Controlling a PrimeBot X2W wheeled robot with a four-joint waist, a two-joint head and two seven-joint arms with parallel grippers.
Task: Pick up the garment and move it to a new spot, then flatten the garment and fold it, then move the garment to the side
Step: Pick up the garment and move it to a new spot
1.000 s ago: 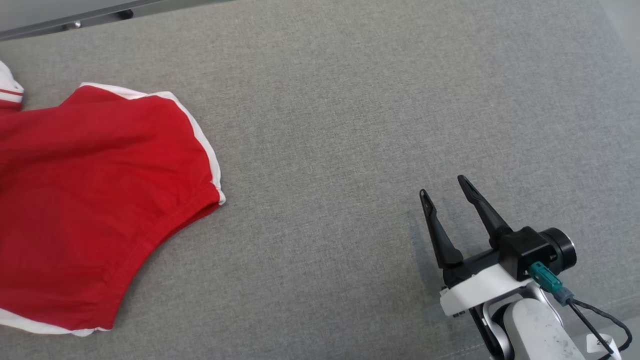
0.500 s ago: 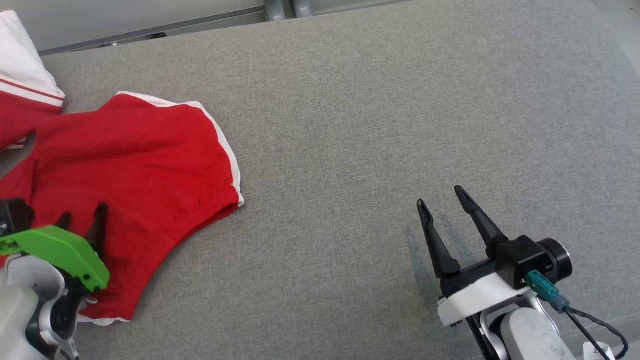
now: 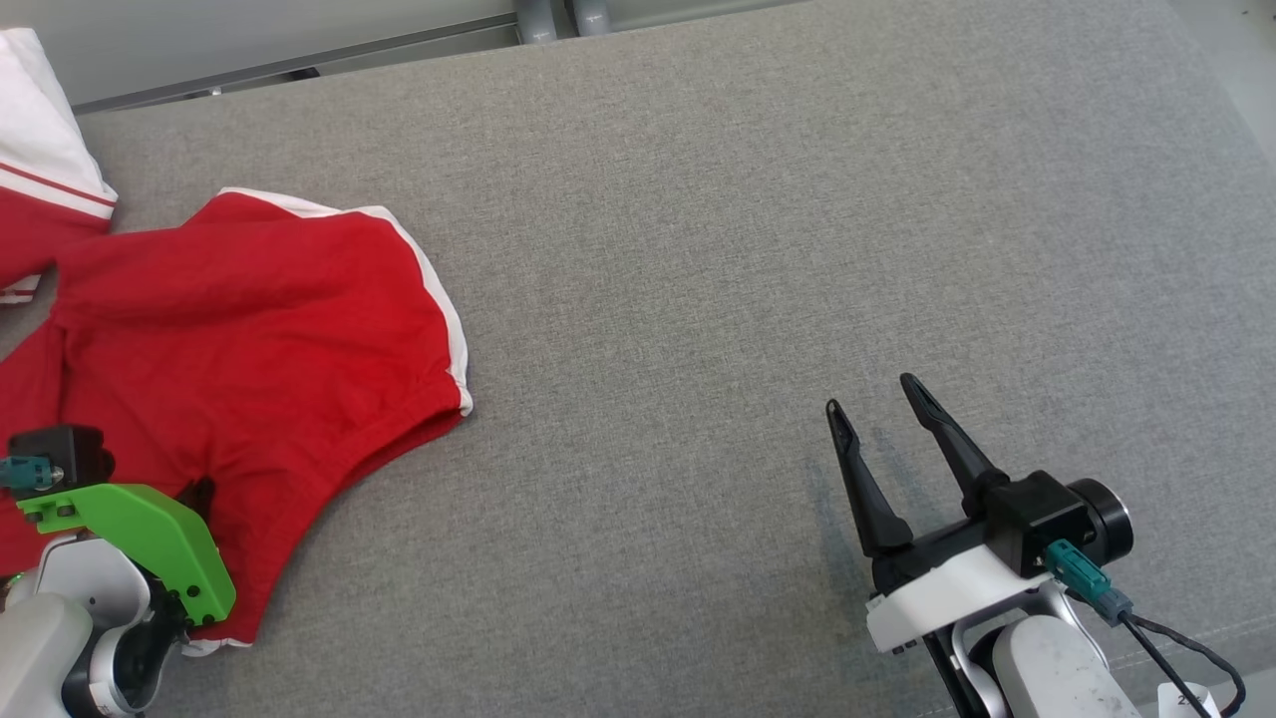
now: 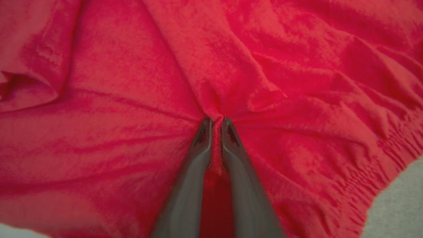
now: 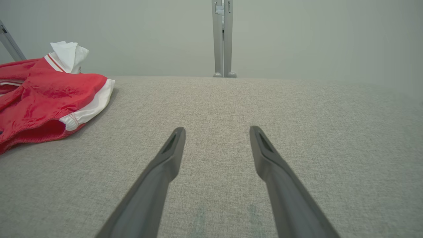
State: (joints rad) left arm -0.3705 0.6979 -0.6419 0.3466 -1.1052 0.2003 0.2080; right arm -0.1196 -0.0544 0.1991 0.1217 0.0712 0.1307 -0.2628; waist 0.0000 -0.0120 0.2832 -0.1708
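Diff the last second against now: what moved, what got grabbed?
The left tool came in over the red garment and closed, pinching a fold of its fabric. The head camera also shifted early on. Unchanged: the right tool stays open over the grey surface, and the garment still lies there, not lifted.

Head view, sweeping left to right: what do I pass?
garment, pinched by the left gripper, which overlaps it → grey surface → right gripper, open
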